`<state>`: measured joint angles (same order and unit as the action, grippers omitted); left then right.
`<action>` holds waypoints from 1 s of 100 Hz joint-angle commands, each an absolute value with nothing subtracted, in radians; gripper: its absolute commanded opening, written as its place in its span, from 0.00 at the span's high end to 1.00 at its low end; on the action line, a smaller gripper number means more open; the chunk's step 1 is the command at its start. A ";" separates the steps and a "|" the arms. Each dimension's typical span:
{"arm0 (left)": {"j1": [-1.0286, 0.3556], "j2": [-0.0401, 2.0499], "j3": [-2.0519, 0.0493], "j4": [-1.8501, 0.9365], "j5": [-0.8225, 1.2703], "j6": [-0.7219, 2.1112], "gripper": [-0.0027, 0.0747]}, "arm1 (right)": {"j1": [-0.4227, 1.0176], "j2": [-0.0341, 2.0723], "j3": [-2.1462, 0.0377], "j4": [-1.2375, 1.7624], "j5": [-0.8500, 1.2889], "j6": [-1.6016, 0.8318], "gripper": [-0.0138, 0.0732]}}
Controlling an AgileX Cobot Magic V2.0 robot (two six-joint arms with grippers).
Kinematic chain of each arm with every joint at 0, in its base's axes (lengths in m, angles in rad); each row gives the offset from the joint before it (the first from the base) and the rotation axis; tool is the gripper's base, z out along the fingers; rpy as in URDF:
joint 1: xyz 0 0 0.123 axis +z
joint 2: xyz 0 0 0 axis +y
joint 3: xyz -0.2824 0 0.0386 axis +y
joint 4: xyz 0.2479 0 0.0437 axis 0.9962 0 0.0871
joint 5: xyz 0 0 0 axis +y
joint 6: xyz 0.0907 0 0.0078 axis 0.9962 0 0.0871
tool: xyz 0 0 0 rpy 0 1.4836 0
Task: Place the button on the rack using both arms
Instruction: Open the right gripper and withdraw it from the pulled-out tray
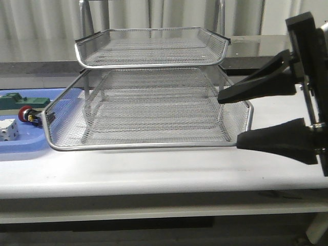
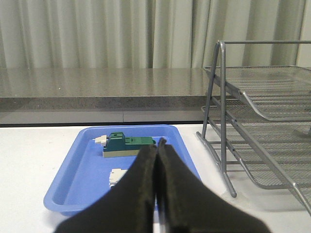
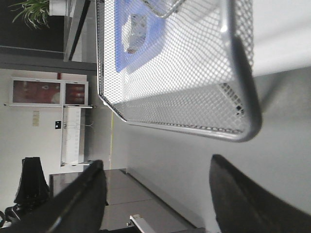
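The button, red-capped, lies on its side in a blue tray at the table's left, just beside the rack's lowest tier. The silver mesh rack fills the middle of the table. My right gripper is open, turned sideways at the rack's front right corner, with nothing between its fingers; in the right wrist view it frames that corner of the rack. My left gripper is shut and empty above the near end of the tray. Its fingers hide the button in that view.
In the tray, a green block lies behind the button and a white cube in front of it; both show in the left wrist view as block and cube. The rack's splayed leg stands right of the tray.
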<state>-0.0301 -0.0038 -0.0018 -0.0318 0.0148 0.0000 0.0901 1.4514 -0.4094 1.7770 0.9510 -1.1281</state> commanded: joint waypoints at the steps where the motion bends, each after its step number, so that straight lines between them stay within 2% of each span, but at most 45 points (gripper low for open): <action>1: -0.040 -0.036 0.052 -0.040 -0.063 -0.012 0.99 | 0.088 1.341 -0.422 1.720 0.962 -1.072 0.30; 19: -0.040 -0.036 0.052 -0.040 -0.063 -0.012 0.99 | 0.088 1.106 -0.423 1.552 0.804 -0.933 0.30; 38: -0.040 -0.036 0.052 -0.040 -0.063 -0.012 0.99 | 0.088 0.879 -0.491 1.184 0.688 -0.679 0.31; 56: -0.040 -0.036 0.052 -0.040 -0.063 -0.012 0.99 | 0.088 0.777 -0.643 0.706 0.779 -0.362 0.31; 74: -0.040 -0.036 0.052 -0.040 -0.063 -0.012 0.99 | 0.088 0.739 -0.770 0.305 0.919 -0.198 0.31; 100: -0.040 -0.036 0.052 -0.040 -0.063 -0.012 0.99 | 0.088 0.636 -0.802 -0.019 1.051 0.000 0.31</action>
<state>-0.0301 -0.0038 -0.0018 -0.0318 0.0148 0.0000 0.0901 0.6729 -0.7658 0.0786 1.0355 -0.0494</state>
